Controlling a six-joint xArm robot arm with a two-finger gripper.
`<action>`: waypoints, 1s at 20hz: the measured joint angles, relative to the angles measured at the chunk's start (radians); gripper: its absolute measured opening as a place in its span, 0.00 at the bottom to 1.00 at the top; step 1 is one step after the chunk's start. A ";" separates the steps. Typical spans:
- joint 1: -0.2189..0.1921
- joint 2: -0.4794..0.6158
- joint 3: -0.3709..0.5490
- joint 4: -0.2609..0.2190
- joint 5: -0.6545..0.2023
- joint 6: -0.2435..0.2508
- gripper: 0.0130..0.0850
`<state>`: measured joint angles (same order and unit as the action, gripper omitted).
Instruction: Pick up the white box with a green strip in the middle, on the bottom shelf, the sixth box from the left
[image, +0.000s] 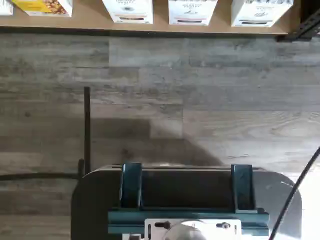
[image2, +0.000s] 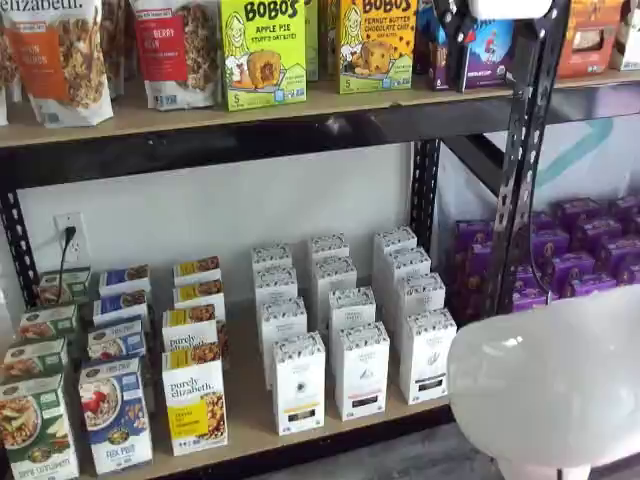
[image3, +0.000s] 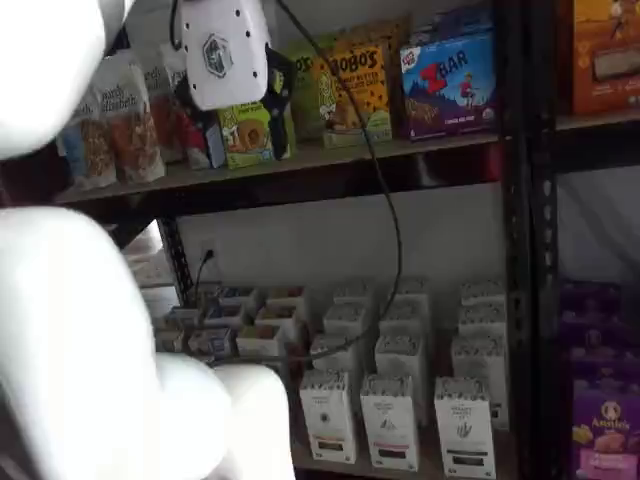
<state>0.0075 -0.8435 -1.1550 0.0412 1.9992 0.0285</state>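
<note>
The white box with a green strip (image2: 428, 356) stands at the front of the rightmost white column on the bottom shelf (image2: 250, 428). In both shelf views it shows, with the box (image3: 463, 425) upright and untouched. The wrist view catches its lower front (image: 260, 11) on the tan board (image: 90, 19), with wood floor in front. My gripper (image3: 278, 98) hangs high at the upper shelf's level, far above the box. Its black fingers (image2: 452, 24) hold nothing and the gripper is open.
Two more columns of white boxes (image2: 360, 370) stand left of the target, then cereal boxes (image2: 195, 400). A black perforated post (image2: 525, 150) rises right of it, purple boxes (image2: 580, 250) beyond. The white arm (image2: 550, 390) fills the near foreground. A dark teal-bracketed mount (image: 185, 200) shows in the wrist view.
</note>
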 joint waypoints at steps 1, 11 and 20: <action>0.013 0.004 -0.003 -0.015 0.006 0.007 1.00; 0.065 -0.001 0.032 -0.079 -0.032 0.033 1.00; -0.002 -0.046 0.228 -0.126 -0.221 -0.032 1.00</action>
<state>0.0054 -0.8896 -0.9268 -0.0847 1.7780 -0.0032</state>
